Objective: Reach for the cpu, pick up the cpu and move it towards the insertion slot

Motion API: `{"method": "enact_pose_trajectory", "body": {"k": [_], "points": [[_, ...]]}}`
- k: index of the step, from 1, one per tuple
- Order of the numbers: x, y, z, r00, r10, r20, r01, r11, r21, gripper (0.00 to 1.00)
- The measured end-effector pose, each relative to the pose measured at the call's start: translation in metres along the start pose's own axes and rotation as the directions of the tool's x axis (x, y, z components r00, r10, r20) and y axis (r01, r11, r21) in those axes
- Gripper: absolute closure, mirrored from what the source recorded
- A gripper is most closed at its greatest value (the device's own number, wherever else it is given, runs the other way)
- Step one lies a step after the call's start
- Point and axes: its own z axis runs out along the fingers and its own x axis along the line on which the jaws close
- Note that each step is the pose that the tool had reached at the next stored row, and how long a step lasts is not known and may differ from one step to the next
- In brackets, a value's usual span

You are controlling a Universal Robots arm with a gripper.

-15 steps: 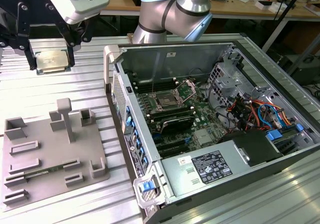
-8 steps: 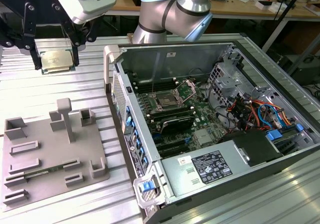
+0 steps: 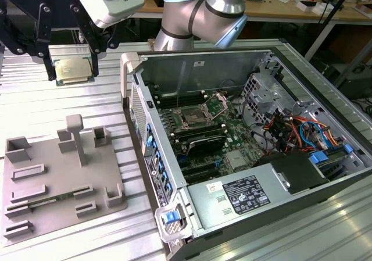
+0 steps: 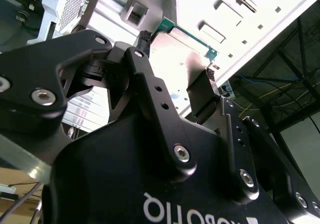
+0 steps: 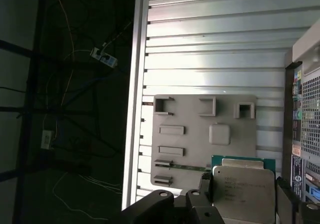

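I have the gripper (image 3: 71, 69) closed partway, its two fingers (image 3: 49, 69) pinching opposite edges of the cpu (image 3: 74, 65). The second wrist view shows the pads seated against the chip's sides, with its metal plate and green rim between them. The chip hangs flat in the air, outside the open computer case (image 3: 192, 69), off the case's side wall toward the exterior view's left.

In the first wrist view the cpu (image 5: 243, 186) sits over the grey plastic fixture (image 5: 200, 134), which lies on the slatted table (image 3: 35, 110) beside the case. The insertion slot (image 3: 192, 120) is inside the case on the green motherboard (image 3: 232, 139), well apart from the chip, and its bracket looks open.

As I read it, the pick-up is done and the carry towards the slot is the step in hand. That move calls for clearing the case wall and keeping the chip level in the grip.
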Motion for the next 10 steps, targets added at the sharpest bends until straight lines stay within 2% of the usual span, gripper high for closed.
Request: {"method": "enact_pose_trajectory", "body": {"k": [10], "points": [[-0.0103,-0.0006,-0.0002,1.0000,0.000,-0.0001,0.000,1.0000,0.0001,0.45]]}}
